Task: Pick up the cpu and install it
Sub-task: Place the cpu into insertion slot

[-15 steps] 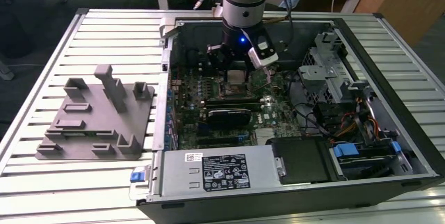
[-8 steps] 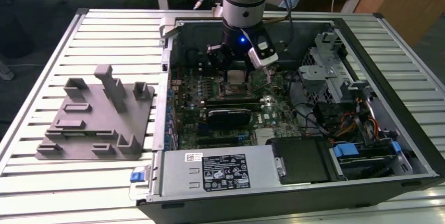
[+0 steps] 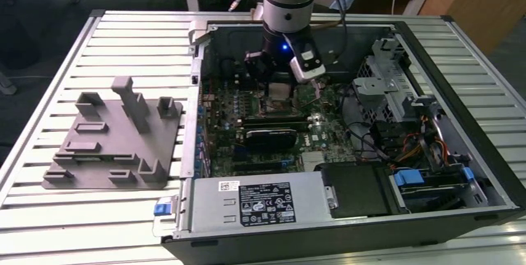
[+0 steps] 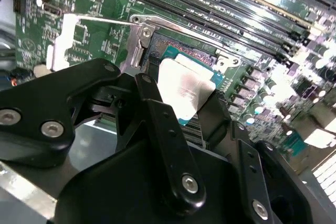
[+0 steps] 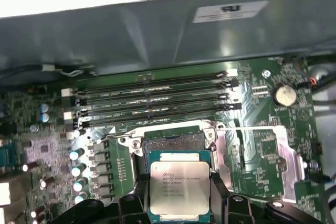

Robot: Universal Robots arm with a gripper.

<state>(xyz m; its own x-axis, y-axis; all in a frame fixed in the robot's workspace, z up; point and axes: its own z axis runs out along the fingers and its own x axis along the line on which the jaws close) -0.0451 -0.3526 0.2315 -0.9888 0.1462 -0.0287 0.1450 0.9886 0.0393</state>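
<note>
The grey fixture block (image 3: 115, 142) is placed on the exterior view's left and the gripper (image 3: 279, 84) rightward inside the open case (image 3: 460, 172), whereas the cpu (image 5: 178, 188), clamped between its fingers (image 5: 137, 196) near the open socket (image 5: 173, 139), is detailed in the first wrist view; damage to the socket is risked if it is seated skewed.

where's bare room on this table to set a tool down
Bare slatted table lies at the exterior view's left, on the far and near sides of the grey fixture block. Inside the computer case it is crowded: cables, boards, and the end effector holding the cpu over the socket.
</note>
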